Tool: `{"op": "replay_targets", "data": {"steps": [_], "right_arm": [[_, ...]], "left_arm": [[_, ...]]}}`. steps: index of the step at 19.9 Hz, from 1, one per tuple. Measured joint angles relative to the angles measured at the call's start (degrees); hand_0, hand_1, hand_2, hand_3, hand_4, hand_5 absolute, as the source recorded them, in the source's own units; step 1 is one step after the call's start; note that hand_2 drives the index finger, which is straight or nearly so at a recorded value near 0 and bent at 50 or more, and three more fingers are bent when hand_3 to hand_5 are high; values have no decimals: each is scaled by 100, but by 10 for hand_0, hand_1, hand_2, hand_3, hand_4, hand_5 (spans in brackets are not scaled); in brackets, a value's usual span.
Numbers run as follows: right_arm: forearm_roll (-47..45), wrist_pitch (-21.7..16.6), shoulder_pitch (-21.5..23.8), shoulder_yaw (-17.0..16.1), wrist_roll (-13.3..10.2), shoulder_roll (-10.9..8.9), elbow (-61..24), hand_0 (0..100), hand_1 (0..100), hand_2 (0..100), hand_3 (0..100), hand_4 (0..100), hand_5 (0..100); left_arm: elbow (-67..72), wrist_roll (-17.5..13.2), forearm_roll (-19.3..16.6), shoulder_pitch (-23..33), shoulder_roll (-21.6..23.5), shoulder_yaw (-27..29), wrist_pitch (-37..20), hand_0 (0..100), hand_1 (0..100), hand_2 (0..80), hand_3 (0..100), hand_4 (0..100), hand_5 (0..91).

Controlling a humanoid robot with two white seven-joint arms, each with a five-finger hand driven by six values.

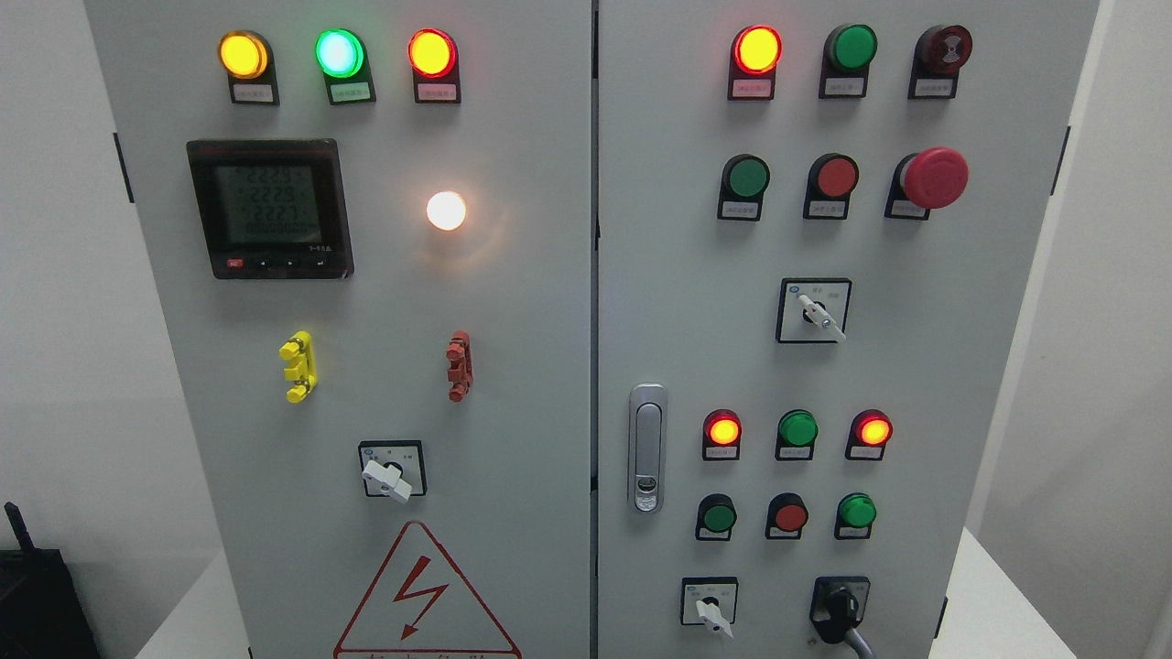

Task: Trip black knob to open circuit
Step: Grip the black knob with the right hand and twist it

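The black knob (838, 609) is a rotary switch at the bottom right of the right cabinet door (678, 302), and its black handle points downward. A thin grey piece (859, 643) runs from just under the knob to the picture's bottom edge. It is a cable leading down from the switch. No arm or hand shows.
A white-handled selector (710, 611) sits left of the knob, with another (818, 313) higher up and one on the left door (388, 474). A red mushroom button (932, 178), lit lamps, a door latch (646, 448) and a meter (271, 209) show. A black object (37, 599) stands at the lower left.
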Motion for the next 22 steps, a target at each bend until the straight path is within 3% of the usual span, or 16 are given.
{"op": "replay_targets", "data": {"steps": [22], "right_arm": [[-13,11,-19,54,-5,75,-1,0,0,74,1000,1000,975]], "left_arm": [[0,0,0,0,1,1,26,120,389,0,0,0,0]]}}
